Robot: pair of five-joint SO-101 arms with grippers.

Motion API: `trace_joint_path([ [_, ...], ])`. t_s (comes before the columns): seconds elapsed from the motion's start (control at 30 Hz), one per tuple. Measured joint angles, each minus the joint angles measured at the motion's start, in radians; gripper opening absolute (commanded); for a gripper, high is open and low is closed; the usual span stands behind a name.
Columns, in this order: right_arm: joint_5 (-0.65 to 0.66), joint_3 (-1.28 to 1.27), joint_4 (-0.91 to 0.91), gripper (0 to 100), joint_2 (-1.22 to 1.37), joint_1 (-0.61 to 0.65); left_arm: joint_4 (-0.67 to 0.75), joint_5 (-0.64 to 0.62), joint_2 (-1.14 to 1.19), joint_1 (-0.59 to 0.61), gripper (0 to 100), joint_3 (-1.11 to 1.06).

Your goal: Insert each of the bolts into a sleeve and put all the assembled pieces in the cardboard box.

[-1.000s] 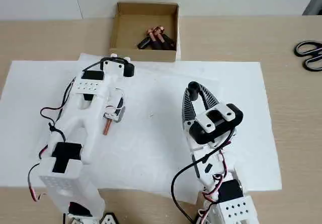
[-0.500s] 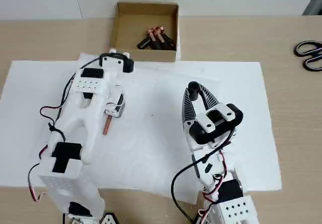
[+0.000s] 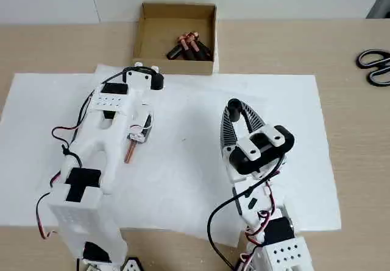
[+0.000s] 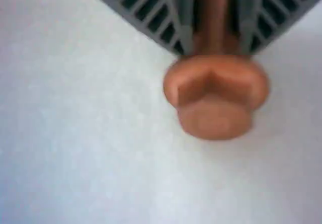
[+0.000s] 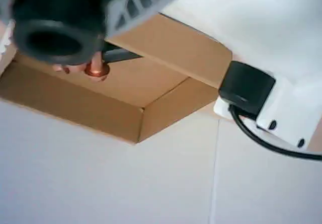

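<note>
A white paper (image 3: pixel 183 179) covered the wooden desk (image 3: pixel 49 45). The left pincer (image 4: pixel 214 38) held a copper bolt (image 4: pixel 216 93). The cardboard box (image 3: pixel 146 39) sat at the paper's far edge with finished pieces (image 3: pixel 190 47) inside. Plain paper lay between the pincers. The right pincer (image 3: pixel 236 111) gripped a black sleeve (image 5: pixel 55 38). Scissors (image 3: pixel 375 66) lay by the desk's right edge.

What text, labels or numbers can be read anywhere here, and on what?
None readable. The cardboard box, the white paper sheet, the bolt in the left fingers, the sleeve in the right fingers and the scissors show no legible print.
</note>
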State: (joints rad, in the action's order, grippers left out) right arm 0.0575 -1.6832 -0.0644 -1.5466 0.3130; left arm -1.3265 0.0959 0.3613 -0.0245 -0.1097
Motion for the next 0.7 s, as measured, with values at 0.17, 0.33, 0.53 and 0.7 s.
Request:
trace_joint_path([
  [0.17, 0.0, 0.0, 0.0, 0.3, 0.0, 0.0, -0.006, 0.0, 0.003, 0.0, 1, 0.028],
  [0.33, 0.0, 0.0, 0.0, 0.3, 0.0, 0.0, -0.106, -0.011, -0.021, 0.003, 1, 0.132],
  [0.53, 0.0, 0.0, 0.0, 0.3, 0.0, 0.0, -0.146, -0.155, -0.19, -0.061, 1, 0.226],
  [0.7, 0.0, 0.0, 0.0, 0.3, 0.0, 0.0, -0.055, -0.272, -0.368, -0.149, 1, 0.227],
])
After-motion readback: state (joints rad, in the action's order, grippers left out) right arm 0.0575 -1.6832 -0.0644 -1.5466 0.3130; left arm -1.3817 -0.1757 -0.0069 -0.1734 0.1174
